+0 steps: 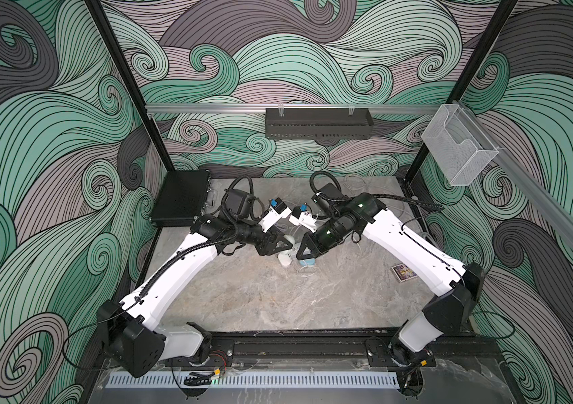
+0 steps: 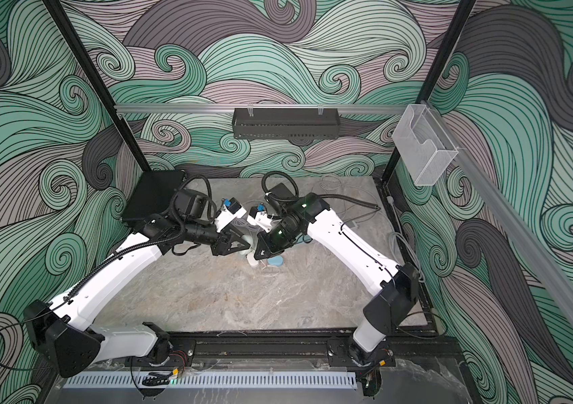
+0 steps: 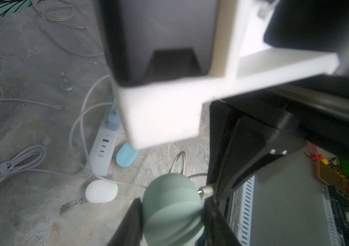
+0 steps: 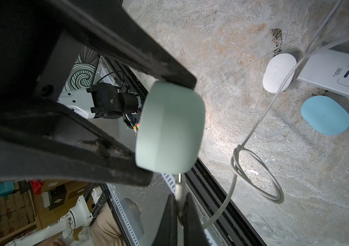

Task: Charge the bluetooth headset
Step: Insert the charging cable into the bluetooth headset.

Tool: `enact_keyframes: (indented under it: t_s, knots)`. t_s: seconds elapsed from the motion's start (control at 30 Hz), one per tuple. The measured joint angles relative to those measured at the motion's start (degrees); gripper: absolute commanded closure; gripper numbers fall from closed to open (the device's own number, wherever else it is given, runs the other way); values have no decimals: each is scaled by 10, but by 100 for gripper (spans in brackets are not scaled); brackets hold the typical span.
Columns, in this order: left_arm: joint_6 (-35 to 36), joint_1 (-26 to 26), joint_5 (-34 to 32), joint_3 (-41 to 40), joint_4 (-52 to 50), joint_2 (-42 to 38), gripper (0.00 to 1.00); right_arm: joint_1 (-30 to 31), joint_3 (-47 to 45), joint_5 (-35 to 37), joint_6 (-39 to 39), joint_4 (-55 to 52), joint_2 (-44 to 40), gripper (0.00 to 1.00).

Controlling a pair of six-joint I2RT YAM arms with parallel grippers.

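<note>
1. In both top views I am seeing the arms meeting over the middle of the table (image 1: 243,297). The left gripper (image 1: 284,245) is clamping the mint-green headset case (image 1: 289,240), apparently off the surface. The right gripper (image 1: 299,255) is hanging just beside it, its hold too small to read here.
2. In the left wrist view I am watching the left gripper (image 3: 173,221) squeezing the headset case (image 3: 172,208) from both sides. The charging plug (image 3: 206,190) is sitting just beside the shell. Beyond it a power strip (image 3: 103,149), a white case (image 3: 101,191) and a blue case (image 3: 125,156) are lying on the table.
3. In the right wrist view the right gripper (image 4: 180,213) is clenching the charging plug (image 4: 179,187) by its collar. The metal tip is pointing at the case, just short of it, and I cannot see the port. The cable (image 4: 254,170) is trailing in a slack loop.
4. I am judging the case light, hard and smooth. Its rounded shell could twist under the push, so I am favouring a grip across its broad sides. The plug is stiff and the cable limp, so it is best held close behind the tip.
</note>
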Motion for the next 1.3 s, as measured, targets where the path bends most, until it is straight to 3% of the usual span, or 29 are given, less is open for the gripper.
enact_keyframes:
  t_s: [1.3]
  knots:
    - [2,-8,-23,0,-5,-4,100,-1,9,-5,-9,-1,0,100]
